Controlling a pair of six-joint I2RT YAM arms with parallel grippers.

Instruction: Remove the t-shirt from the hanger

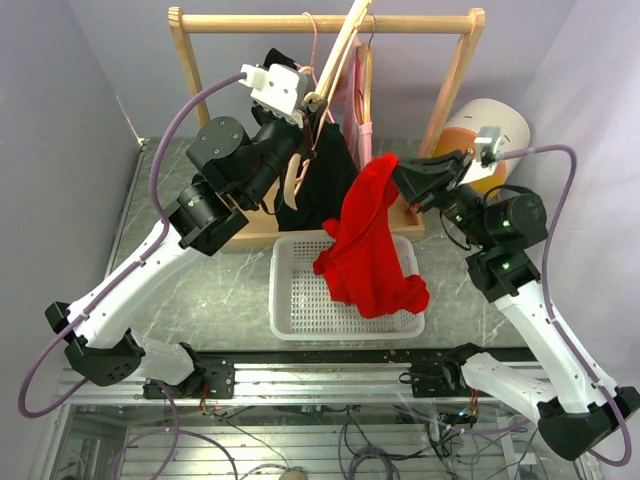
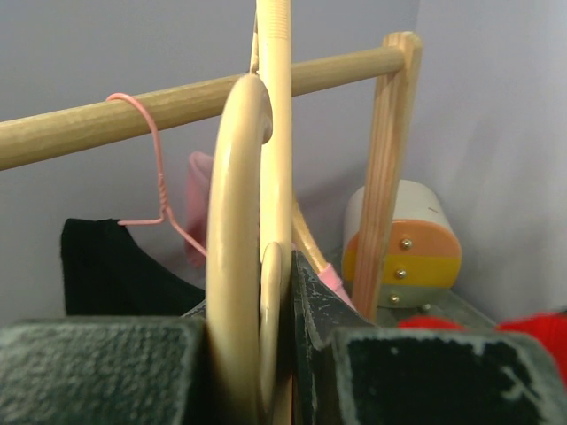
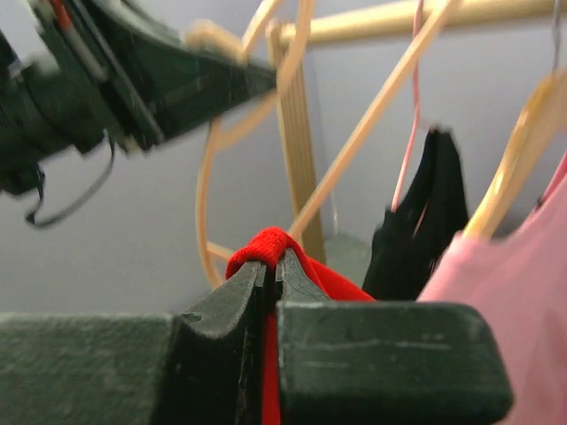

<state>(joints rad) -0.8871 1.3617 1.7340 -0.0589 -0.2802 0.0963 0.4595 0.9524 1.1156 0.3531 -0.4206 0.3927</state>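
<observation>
From above, the left tool point(image 1: 316, 103) is raised to the wooden rack point(image 1: 260, 22), just under the rail. Its jaws are narrow, clamped on a cream hanger point(image 1: 335, 60) that tilts steeply up past the rail. Only the left wrist view shows that grip closely: the curved cream hanger point(image 2: 235, 221) is pinched between the dark pads of the left tool point(image 2: 266, 354). Behind it a pink wire hanger point(image 2: 151, 142) hooks over the rail and carries a black garment point(image 2: 97, 266).

The overhead view alone shows the tabletop point(image 1: 220, 290) and a white basket point(image 1: 300, 310) lying on it in front of the rack. The red t-shirt point(image 1: 365, 250) hangs in the air, its lower folds draped over the basket's right half. Its top edge sits in the right tool point(image 1: 398, 172), to the right of the black garment and well apart from the left tool.

The right wrist view confirms that hold: the right tool point(image 3: 270, 274) is closed tight on a fold of red t-shirt point(image 3: 266, 243). A cream hanger arm slants down to that fold, but whether it touches the cloth cannot be told. A pink garment point(image 3: 505, 310) hangs at the right edge.

At far right stands a round cream, orange and yellow container point(image 1: 490, 125).
</observation>
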